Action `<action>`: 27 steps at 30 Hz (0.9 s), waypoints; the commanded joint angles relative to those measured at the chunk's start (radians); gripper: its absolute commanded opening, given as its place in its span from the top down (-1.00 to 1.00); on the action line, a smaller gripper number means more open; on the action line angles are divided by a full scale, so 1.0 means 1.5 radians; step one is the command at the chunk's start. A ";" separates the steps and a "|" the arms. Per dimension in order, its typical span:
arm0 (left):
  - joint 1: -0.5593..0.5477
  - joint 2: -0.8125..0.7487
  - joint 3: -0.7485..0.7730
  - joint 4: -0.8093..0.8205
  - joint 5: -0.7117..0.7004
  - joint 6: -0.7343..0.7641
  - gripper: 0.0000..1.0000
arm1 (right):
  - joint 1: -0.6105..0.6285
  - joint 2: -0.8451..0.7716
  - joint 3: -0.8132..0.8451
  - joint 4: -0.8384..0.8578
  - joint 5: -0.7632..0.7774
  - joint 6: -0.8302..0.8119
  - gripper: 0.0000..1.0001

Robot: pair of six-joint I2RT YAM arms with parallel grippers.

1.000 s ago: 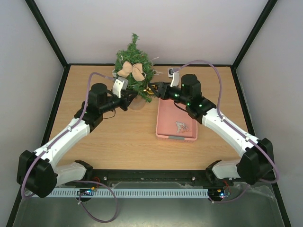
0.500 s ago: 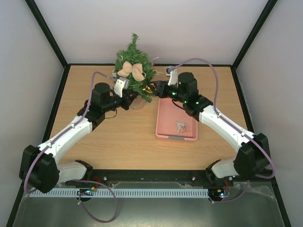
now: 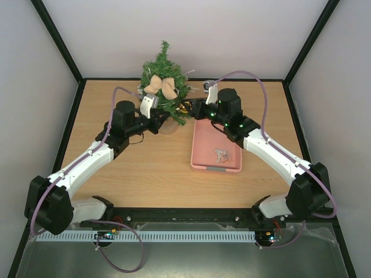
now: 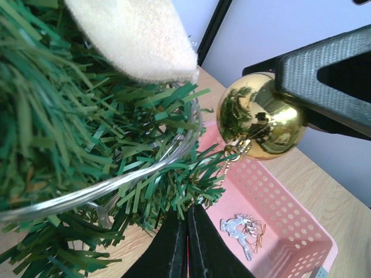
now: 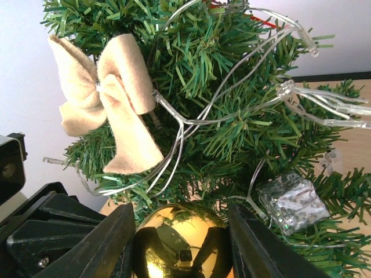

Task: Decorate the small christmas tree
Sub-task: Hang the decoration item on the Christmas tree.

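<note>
The small christmas tree (image 3: 165,78) stands at the back of the table and carries a beige felt bow (image 3: 160,87), a clear light string (image 5: 232,87) and a silver gift-box ornament (image 5: 293,200). My right gripper (image 3: 188,109) is shut on a gold ball ornament (image 5: 182,240) and holds it against the tree's lower right branches. The ball (image 4: 261,116) hangs just beside the needles, its cap and cord below it. My left gripper (image 4: 186,214) is shut, its fingertips pinched on the tip of a low branch (image 4: 191,185) on the tree's front.
A pink perforated basket (image 3: 203,152) lies to the right of the tree, just below the right gripper. A silver reindeer ornament (image 3: 221,154) lies in it, and shows in the left wrist view (image 4: 240,227). Black frame posts edge the table.
My right gripper has shifted slightly left with the gold ball, closer into the tree. My left gripper has edged a little toward the tree's low branches.
</note>
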State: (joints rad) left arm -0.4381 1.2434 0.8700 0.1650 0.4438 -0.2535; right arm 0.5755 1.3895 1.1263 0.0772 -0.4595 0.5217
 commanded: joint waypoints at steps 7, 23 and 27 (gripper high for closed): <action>0.003 0.008 0.010 0.042 0.027 0.019 0.92 | 0.000 0.004 0.005 0.031 0.034 -0.046 0.19; 0.003 0.024 0.019 0.042 0.003 0.047 0.92 | 0.000 0.033 0.000 0.073 0.023 -0.066 0.19; 0.003 0.023 0.017 0.047 0.009 0.054 0.92 | 0.000 0.033 -0.008 0.083 0.036 -0.073 0.19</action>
State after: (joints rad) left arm -0.4381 1.2766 0.8703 0.1963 0.4534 -0.2016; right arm 0.5755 1.4387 1.1236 0.1425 -0.4282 0.4427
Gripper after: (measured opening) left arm 0.040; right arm 0.407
